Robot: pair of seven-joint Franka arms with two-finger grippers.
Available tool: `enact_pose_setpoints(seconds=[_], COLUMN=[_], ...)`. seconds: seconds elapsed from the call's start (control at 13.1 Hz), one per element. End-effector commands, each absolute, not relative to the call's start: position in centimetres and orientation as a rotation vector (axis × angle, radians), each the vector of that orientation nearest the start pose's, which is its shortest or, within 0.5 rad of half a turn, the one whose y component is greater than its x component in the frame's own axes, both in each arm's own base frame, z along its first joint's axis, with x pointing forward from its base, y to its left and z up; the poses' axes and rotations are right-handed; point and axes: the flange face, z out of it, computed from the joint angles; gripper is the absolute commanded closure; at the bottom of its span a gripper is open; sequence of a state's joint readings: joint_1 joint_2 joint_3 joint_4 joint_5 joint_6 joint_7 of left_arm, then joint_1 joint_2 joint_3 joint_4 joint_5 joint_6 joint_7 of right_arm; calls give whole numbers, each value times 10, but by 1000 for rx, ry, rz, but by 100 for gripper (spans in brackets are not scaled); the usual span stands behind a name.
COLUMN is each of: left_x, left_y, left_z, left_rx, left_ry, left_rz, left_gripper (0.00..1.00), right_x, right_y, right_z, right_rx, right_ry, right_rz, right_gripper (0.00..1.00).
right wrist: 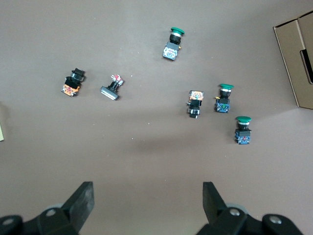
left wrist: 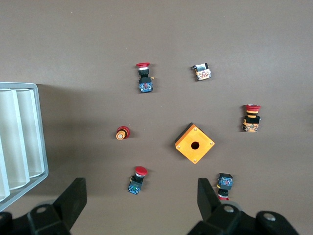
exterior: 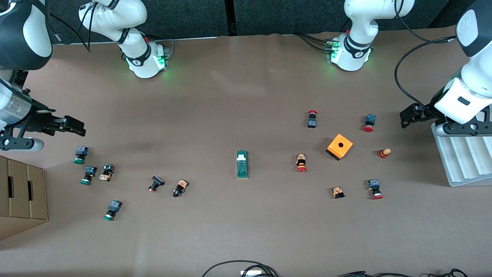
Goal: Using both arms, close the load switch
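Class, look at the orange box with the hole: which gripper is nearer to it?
Left. The left gripper hangs open by the white tray, high above the table. The right gripper, also open, hangs over the green push buttons at the right arm's end.

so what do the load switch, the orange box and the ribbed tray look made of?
Load switch: probably moulded plastic, matte dark green with a white tab. Orange box: likely plastic, smooth even colour, black base edge, round hole on top. Ribbed tray: pale grey, satin; metal or plastic, can't tell which.
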State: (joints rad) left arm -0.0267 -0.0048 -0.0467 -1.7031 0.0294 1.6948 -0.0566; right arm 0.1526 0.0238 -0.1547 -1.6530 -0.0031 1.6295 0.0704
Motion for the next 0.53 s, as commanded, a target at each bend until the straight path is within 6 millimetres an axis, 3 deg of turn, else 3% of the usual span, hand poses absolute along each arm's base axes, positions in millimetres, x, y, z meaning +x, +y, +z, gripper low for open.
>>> enact_pose_setpoints(seconds=[0.0,0.15,0.3,0.46], left_x=[556,557,555,553], left_y=[-43,-45,-62,-92], left_z=[583,583,584,581], left_rx=[-3126,-3126,-3125,-3115], left_ry=[22,26,70,157], left_rz=[1,3,-5,-11], left_gripper=[0,0,0,0], right_x=[564,564,564,564], right_y=[-3,-3,-3,-3], right_z=[582,582,582,582], right_rx=[-3173,-3174,-3174,-3179], right_ry=[104,104,104,104], right_rz=[78,78,76,76], right_gripper=[0,0,0,0])
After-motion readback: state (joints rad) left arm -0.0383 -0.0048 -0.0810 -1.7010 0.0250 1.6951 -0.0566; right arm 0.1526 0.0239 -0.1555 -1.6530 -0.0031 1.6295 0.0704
